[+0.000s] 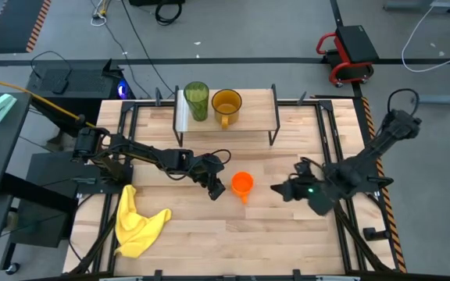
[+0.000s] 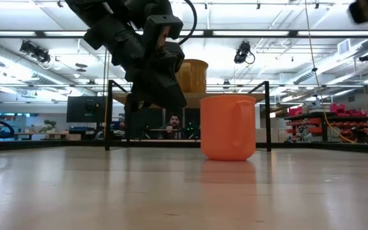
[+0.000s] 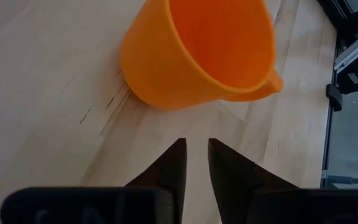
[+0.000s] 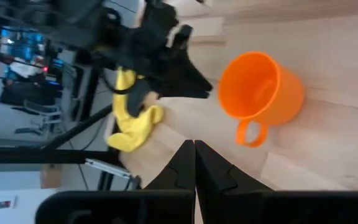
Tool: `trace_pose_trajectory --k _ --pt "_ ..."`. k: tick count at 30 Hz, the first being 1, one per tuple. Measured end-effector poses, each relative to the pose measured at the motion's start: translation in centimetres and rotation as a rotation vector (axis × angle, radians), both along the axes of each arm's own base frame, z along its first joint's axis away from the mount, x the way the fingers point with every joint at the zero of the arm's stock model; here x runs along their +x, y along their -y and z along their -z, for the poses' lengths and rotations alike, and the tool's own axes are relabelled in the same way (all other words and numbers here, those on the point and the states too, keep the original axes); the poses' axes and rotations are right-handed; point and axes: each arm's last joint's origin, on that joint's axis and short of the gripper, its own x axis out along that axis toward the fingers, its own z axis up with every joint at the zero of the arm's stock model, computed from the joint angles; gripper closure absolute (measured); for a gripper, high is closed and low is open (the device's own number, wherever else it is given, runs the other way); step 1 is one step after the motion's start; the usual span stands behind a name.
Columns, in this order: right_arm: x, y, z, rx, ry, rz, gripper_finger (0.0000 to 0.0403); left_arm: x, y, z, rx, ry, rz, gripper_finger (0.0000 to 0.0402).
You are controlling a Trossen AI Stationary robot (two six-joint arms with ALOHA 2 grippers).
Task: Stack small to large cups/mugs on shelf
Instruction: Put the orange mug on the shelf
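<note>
Orange mug [image 3: 197, 53]: smooth plastic, soft sheen, slightly translucent at the wall. Green tumbler [image 1: 196, 100]: translucent plastic. Amber mug [image 1: 226, 104]: translucent plastic, glossy. Shelf [image 1: 252, 117]: pale wooden board on thin black metal legs. Tabletop [image 3: 48, 99]: light wood slats, matt, visible grain and dark scratches. Yellow cloth [image 1: 137, 222]: soft, crumpled fabric. Left gripper [image 3: 194, 163] fingers: matt black.

Overhead, table-level and wrist views (close) share orange mug [image 1: 242, 183].
</note>
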Motion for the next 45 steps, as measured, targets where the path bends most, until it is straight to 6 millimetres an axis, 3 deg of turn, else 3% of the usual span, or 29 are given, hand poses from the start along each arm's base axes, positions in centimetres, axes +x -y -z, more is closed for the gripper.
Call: trace_pose_trajectory --k 4,9,13,17,24,31,37,45 --pt "-0.9 -2.1 -1.6 -0.022 0.023 0.004 0.0397 0.0 0.0 0.0 0.000 0.000 0.000 0.0333" --pt "-0.5 -5.1 -1.6 0.003 0.004 0.020 0.0398 0.0 0.0 0.0 0.003 0.001 0.004 0.0334" --pt "0.5 -7.8 0.7 0.062 -0.030 0.063 0.0398 0.0 0.0 0.0 0.006 0.002 0.010 0.0331" --pt "1.3 -9.2 4.5 0.073 -0.087 0.128 0.0388 0.0 0.0 0.0 0.007 0.004 0.024 0.0329" --pt "2.8 -6.9 8.8 -0.017 -0.100 0.191 0.0342 0.0 0.0 0.0 0.012 0.006 0.030 0.0337" --pt "2.6 -3.9 14.0 0.056 -0.007 0.136 0.0291 0.0 0.0 0.0 -0.025 -0.004 -0.006 0.0333" --pt "2.7 -2.4 15.3 -0.001 0.015 0.090 0.0287 0.0 0.0 0.0 -0.058 -0.016 -0.068 0.0332" --pt "4.9 -0.9 14.8 -0.063 0.003 -0.030 0.0300 0.0 -0.1 0.0 -0.077 -0.023 -0.122 0.0340"
